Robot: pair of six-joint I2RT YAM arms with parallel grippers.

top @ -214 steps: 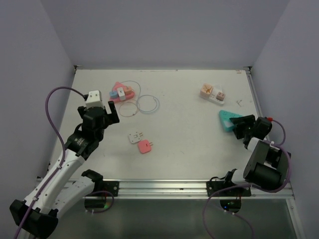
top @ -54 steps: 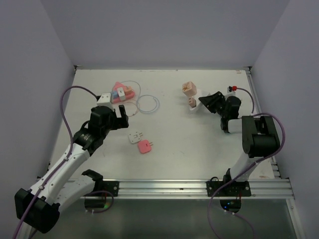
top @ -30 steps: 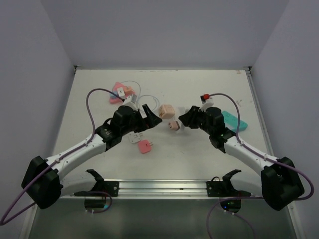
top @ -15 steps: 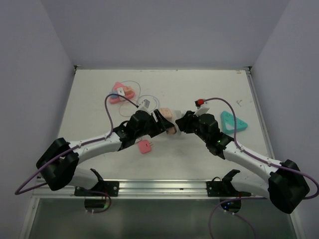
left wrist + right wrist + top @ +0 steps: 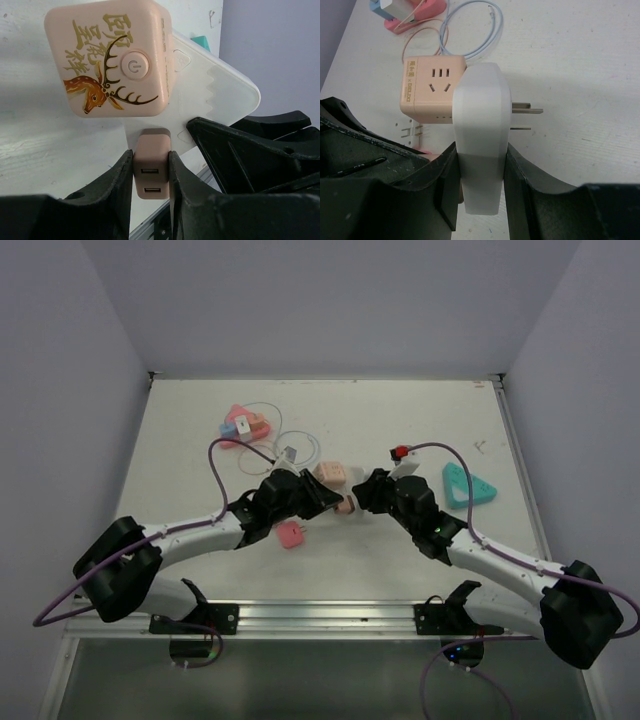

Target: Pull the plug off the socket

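A white flat socket (image 5: 480, 150) hangs above the table middle, and my right gripper (image 5: 480, 165) is shut on its narrow end. A small pink plug (image 5: 151, 165) with two USB ports sticks out of the socket's face (image 5: 220, 95). My left gripper (image 5: 151, 160) is shut on this plug, a finger pressed to each side. A pink cube adaptor (image 5: 107, 60) with a deer drawing sits plugged in just beyond it. From above, both grippers meet at the plug (image 5: 345, 504), with the cube (image 5: 330, 476) beside them.
A pink triangular socket (image 5: 240, 426) with plugs lies at the back left, with looped cables (image 5: 290, 445) next to it. A teal triangular socket (image 5: 467, 483) lies at the right. A loose pink plug (image 5: 291, 533) lies under my left arm.
My left gripper has closed from wide open onto the small pink plug. Both arms moved far; the right has picked up the white socket.
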